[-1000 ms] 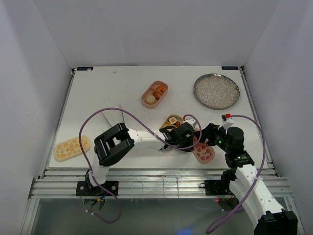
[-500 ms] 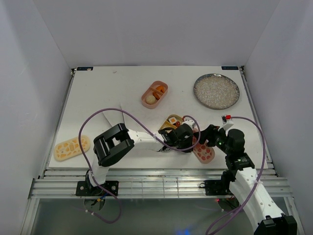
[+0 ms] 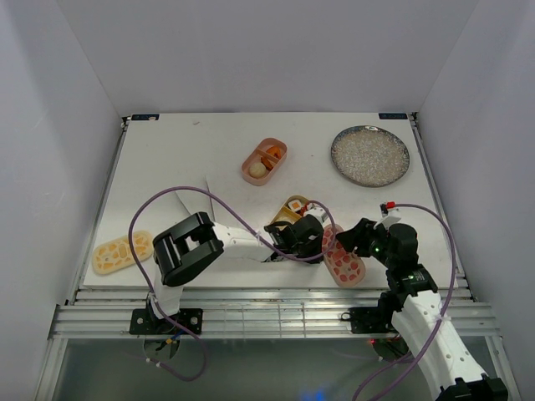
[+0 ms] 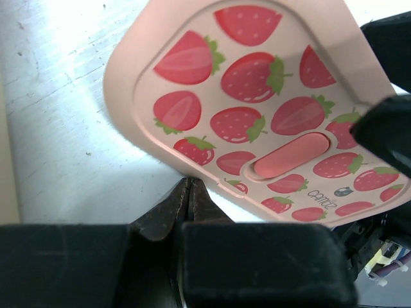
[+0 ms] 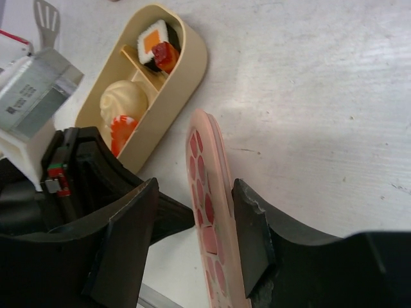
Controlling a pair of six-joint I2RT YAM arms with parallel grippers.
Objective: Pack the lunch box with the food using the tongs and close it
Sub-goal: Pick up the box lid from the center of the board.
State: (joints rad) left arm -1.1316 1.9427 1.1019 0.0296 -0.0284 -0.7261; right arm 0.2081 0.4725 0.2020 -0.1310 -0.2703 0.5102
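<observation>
Now the right gripper [image 5: 194, 212] straddles the pink lid [image 4: 257, 96], jaws parted, by the bench's [image 3: 192, 159] near edge; the left gripper's [image 4: 189, 186] jaws are closed.

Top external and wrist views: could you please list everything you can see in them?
pink tray: one, pink, far centre, holding a cream ball and orange pieces.
tan tray: one, tan, mid-table, holding a dark-wrapped roll, a cream bun and other bits.
strawberry lid: one, pink and red, on edge beside tan tray.
patterned lid: one, yellow, near left.
plate: one, grey speckled, far right.
tongs: one, silvery, long arms spread in a V.
left gripper: one, black, shut at strawberry lid's edge.
right gripper: one, black, open astride strawberry lid.
</observation>
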